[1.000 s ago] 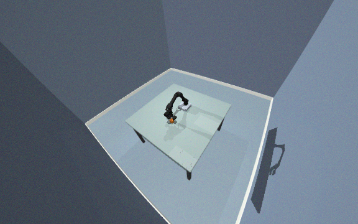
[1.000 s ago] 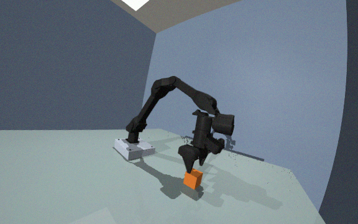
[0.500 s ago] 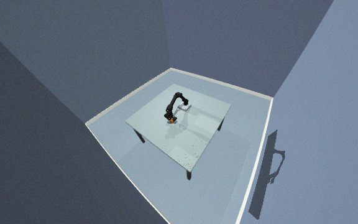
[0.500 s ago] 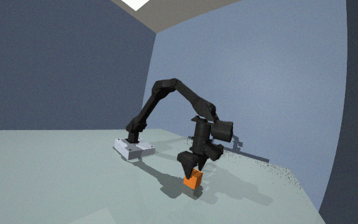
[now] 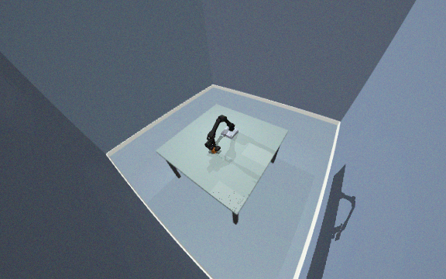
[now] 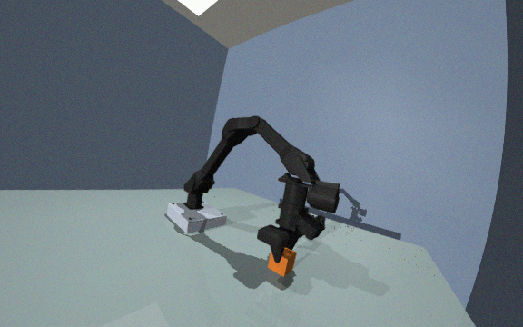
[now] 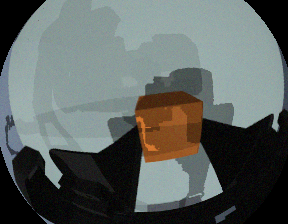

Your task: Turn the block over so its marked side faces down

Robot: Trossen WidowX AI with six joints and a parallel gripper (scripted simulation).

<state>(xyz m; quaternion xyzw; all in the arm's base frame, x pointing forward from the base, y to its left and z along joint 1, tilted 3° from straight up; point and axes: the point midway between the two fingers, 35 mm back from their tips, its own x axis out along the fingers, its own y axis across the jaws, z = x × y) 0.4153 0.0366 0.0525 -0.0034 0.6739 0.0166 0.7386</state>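
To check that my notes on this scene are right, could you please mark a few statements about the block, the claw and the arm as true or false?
1. The block is orange. True.
2. The claw points up at the ceiling. False: it points down toward the table.
3. The claw's two fingers are on opposite sides of the block. True.
4. The arm's base is black. False: it is whitish, while the arm is black.
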